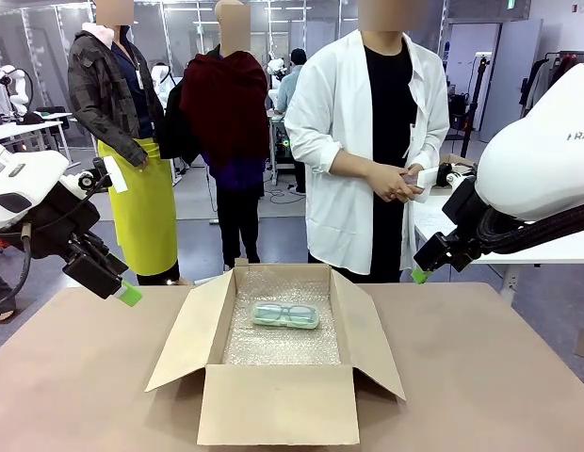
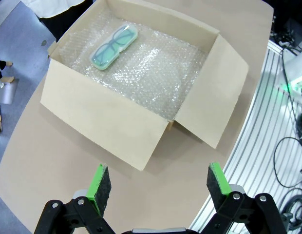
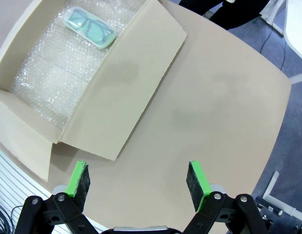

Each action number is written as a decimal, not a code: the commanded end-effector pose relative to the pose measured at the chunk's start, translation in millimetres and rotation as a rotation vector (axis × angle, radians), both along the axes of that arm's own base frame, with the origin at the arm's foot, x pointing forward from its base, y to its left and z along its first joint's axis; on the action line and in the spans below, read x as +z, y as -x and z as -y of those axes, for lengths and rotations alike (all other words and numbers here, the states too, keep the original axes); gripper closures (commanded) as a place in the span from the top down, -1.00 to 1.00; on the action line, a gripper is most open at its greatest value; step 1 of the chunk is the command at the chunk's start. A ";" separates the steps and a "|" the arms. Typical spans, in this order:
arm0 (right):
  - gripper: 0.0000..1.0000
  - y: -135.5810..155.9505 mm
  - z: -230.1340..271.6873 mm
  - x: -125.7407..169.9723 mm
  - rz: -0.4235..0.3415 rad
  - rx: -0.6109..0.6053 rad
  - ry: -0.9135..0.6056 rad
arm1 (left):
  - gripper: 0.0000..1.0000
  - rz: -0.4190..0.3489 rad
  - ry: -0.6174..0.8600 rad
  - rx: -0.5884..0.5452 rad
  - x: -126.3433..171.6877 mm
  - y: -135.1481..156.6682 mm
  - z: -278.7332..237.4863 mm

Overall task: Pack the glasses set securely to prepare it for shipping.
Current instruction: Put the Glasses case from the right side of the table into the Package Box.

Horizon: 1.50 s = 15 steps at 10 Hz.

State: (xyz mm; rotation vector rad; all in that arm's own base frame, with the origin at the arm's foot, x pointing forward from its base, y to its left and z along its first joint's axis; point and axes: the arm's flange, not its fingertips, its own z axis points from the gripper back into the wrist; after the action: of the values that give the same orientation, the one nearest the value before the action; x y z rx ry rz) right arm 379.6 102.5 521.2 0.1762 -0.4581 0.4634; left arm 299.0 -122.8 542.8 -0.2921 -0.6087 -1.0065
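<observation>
**Open box with one case in place.** The mint green glasses case (image 1: 285, 315) is lying flat on the bubble wrap (image 1: 278, 353) that lines the cardboard box (image 1: 273, 407). It sits toward the far wall, with spectacles showing through its lid, and the lining is cushioning it for transit. The flaps (image 1: 184, 334) are standing outward, leaving the opening free from above. The left gripper (image 2: 158, 181) and the right gripper (image 3: 138, 178) are hovering over the table (image 1: 490, 377), one at each side of the box. Their jaws are spread wide and are holding nothing. The person's hands (image 1: 397, 181) are meeting at the waist; whether they are holding anything cannot be told. Packing is judged incomplete, since the box is not yet closed.
</observation>
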 end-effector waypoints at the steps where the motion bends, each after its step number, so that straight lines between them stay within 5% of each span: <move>1: 1.00 2.1 0.4 1.3 -0.005 -0.001 0.002 | 1.00 0.004 0.017 -0.009 0.0 -0.2 -0.6; 15: 1.00 2.1 0.4 1.3 -0.005 -0.001 0.002 | 1.00 0.004 0.017 -0.009 0.0 -0.2 -0.6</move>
State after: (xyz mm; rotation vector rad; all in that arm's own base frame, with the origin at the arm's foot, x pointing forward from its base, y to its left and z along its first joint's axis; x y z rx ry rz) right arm 379.6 102.5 521.2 0.1762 -0.4581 0.4633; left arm 299.0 -122.8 542.8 -0.2921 -0.6087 -1.0065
